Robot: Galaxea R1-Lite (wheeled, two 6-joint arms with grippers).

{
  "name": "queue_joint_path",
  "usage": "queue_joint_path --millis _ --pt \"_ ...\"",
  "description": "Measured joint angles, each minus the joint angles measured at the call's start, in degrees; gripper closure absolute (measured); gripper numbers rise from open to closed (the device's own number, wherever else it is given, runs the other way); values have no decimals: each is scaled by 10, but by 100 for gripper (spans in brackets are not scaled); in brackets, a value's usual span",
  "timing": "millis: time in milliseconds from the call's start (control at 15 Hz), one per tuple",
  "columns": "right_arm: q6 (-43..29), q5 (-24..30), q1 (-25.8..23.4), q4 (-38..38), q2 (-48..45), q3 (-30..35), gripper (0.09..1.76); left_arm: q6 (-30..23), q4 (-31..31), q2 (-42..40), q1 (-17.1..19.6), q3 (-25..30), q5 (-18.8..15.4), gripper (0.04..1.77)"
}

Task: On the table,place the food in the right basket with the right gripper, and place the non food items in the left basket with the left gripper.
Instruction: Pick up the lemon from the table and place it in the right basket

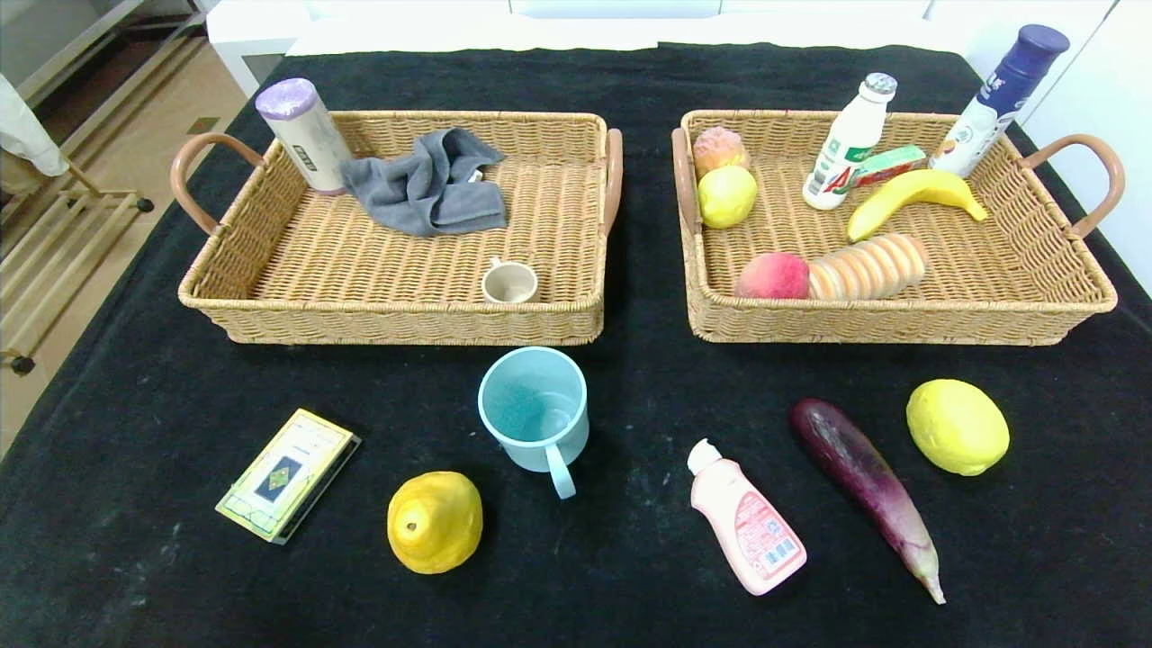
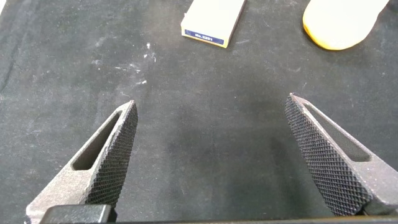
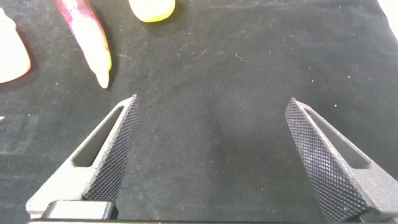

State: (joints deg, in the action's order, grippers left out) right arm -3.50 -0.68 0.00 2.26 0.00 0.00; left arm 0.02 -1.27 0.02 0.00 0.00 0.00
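Six things lie loose on the bench [image 1: 108,558], and the chief risk is a sorting error: the pink bottle [image 1: 749,531] sits on the right side between the blue mug [image 1: 535,409] and the eggplant [image 1: 864,490], close to the right arm's reach, yet it looks like a detergent or lotion bottle, though its label is too small to read for certain, so it likely belongs in the left basket [image 1: 396,315]. Likewise the yellow pear-like fruit [image 1: 435,522] lies on the left beside the card box [image 1: 288,475], so the left arm could wrongly take it. Both grippers hover low over bare cloth, the left gripper [image 2: 211,112] and the right gripper [image 3: 211,109] each with fingers spread wide and holding nothing. The lemon [image 1: 957,426] and the fruit are round and may roll from a pinch; the eggplant tapers and could slip. The right basket [image 1: 900,315] is already crowded, so a drop could knock over the upright bottles.
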Motion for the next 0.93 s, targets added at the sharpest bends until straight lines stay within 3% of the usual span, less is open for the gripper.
queue_joint_path --millis 267,667,933 --pt "-3 -3 -1 -5 0 -2 14 -15 -40 1 0 -26 -9 9" --pt "-9 64 2 -7 81 -125 14 -52 -35 87 -8 -165 -164 9" --pt "4 70 36 9 214 -209 14 -66 -69 223 -59 -246 -202 9"
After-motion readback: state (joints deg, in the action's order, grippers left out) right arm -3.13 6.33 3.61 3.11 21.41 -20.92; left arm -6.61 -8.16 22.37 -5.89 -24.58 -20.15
